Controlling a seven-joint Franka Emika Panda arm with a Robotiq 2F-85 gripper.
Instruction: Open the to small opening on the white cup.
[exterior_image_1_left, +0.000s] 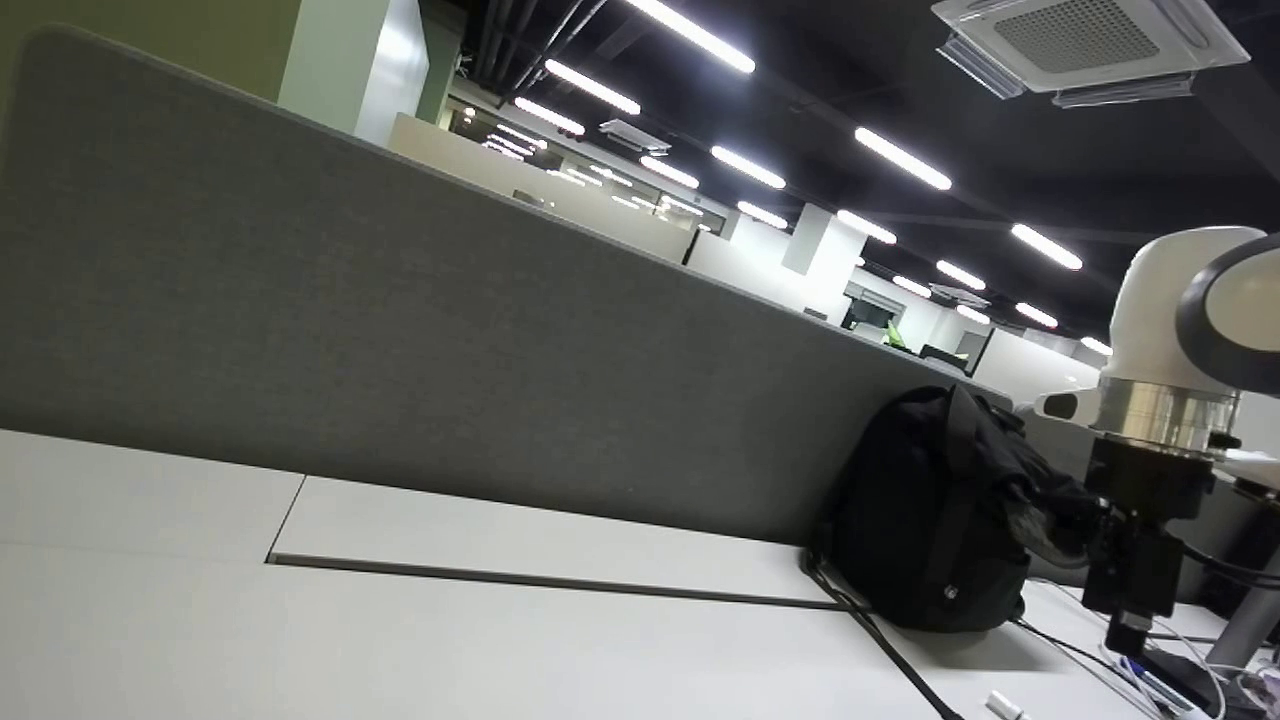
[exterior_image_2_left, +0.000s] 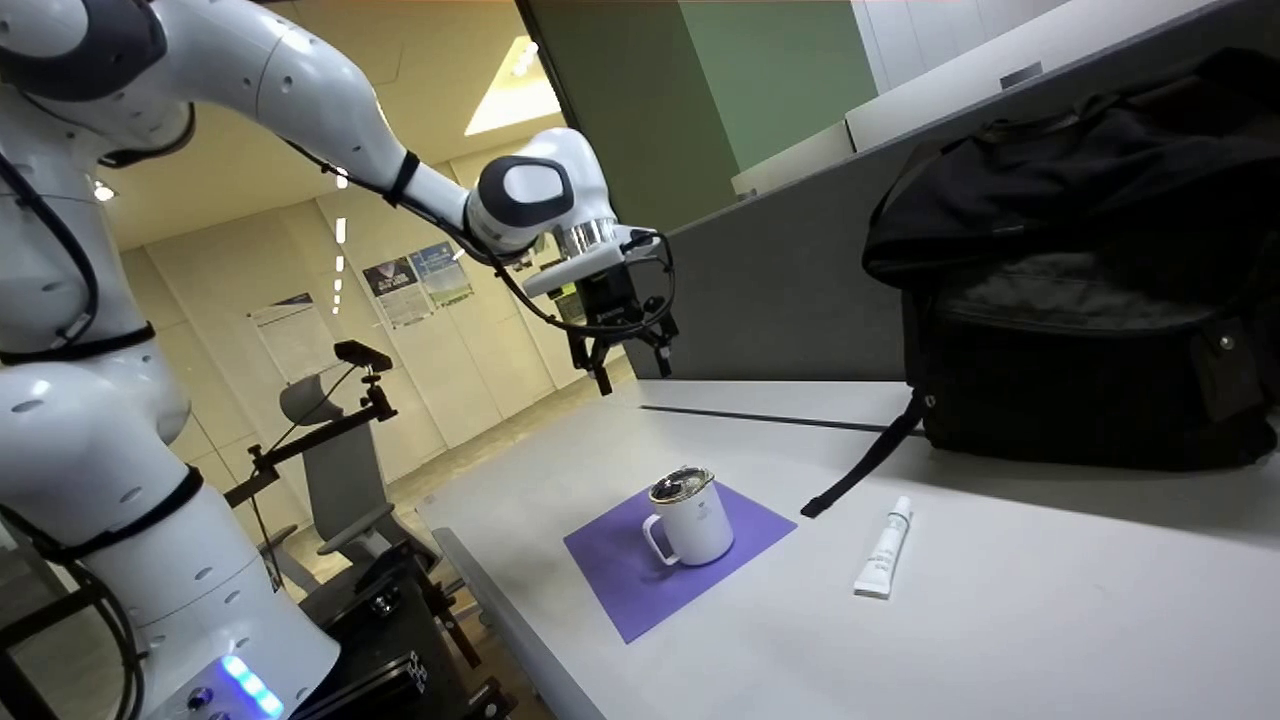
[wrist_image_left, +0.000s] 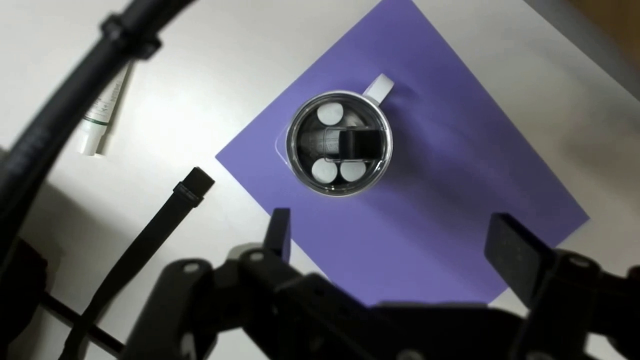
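- Hanging above the bench (exterior_image_2_left: 1000, 630), the claw (wrist_image_left: 392, 241) was totally let go, its two fingers (wrist_image_left: 515, 255) spread well apart.
- Task thing: the white cup (exterior_image_2_left: 695, 527) stood upright on a purple sheet (exterior_image_2_left: 640, 600), apart from the claw. In the wrist view it sat higher up than the fingers.
- Its handle (wrist_image_left: 379, 89) pointed up and to the right in that same view, away from the claw.
- Clear lid (wrist_image_left: 312, 142) was on, with a black piece (wrist_image_left: 367, 145) off toward the right of it. Whether that piece was open or closed, couldn't tell.
- Three pale round spots (wrist_image_left: 330, 114) showed on or through the lid, hard to say which.
- White tube (exterior_image_2_left: 882, 560) lay flat on the bench, not far from the sheet.
- Black strap (exterior_image_2_left: 870, 462) ran off a black backpack (exterior_image_2_left: 1080, 400), its loose end just beside a sheet corner.
- Both exterior views had the backpack right by a grey partition (exterior_image_1_left: 500, 330).
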